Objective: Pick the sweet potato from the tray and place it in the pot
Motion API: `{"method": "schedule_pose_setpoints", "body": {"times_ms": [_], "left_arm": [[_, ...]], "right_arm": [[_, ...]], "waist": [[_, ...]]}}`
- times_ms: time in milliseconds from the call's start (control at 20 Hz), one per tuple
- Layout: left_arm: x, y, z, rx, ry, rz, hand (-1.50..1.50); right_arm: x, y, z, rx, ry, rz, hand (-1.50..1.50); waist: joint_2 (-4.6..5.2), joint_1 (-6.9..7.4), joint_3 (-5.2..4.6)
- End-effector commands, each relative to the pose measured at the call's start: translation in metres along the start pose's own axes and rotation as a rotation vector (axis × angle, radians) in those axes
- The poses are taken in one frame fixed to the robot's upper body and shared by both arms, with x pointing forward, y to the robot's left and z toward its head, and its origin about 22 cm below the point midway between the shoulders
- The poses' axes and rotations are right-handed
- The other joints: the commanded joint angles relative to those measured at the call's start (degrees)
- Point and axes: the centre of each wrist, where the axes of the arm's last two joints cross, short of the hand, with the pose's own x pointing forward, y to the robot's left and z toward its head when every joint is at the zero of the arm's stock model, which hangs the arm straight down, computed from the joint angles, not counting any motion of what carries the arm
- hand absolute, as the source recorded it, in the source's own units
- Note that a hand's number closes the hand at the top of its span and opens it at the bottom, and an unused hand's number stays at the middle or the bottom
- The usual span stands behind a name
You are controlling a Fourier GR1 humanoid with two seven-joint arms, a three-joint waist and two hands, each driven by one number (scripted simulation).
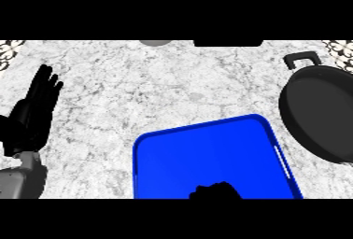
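white-and-grey marbled surface [158, 88] across the whole frame. blue tray [207, 154] in the lower centre, slightly rotated, rounded corners, raised rim, running out at the bottom edge; a thin pale streak along its right rim. black pot [321, 116] at the right edge, just beside the tray's upper right corner without clearly touching it, partly cut off by the frame, with a loop handle pointing to the upper left of its rim; dark inside, nothing discernible in it.

left hand [34, 112] at the left edge, middle height, fingers straight and pointing up toward the top of the frame, open, holding nothing, well apart from the tray; grey forearm below it in the lower left corner.

right hand [215, 190] only as a dark lumpy shape at the bottom centre, over the tray's lower part, mostly cut off by the frame edge; cannot tell whether open or closed, nor whether anything sits in it.

sweet potato not visible anywhere on the tray's blue floor or in the pot; possibly hidden under the dark shape at the bottom, cannot tell.

at the top edge, a small grey rounded thing [156, 42] left of centre and a flat black shape [228, 43] right of centre, both cut off. patterned patches in the two upper corners.
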Motion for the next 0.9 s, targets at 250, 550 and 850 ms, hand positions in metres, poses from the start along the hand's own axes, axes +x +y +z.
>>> {"method": "schedule_pose_setpoints", "body": {"times_ms": [250,550,850], "left_arm": [[0.006,0.003,-0.002,0.010,0.004,-0.005,0.00],[0.003,0.005,0.000,0.014,-0.009,0.004,0.00],[-0.005,-0.002,-0.001,0.020,0.001,0.008,0.00]], "right_arm": [[0.019,-0.046,0.058,-0.422,-0.013,-0.163,1.50],[0.009,-0.096,0.101,-0.805,0.041,-0.202,1.50],[-0.012,-0.119,0.117,-0.948,0.100,-0.206,1.50]], "waist": [[-0.35,-1.03,0.05],[-0.12,-0.48,0.02],[0.19,-0.46,0.05]]}}
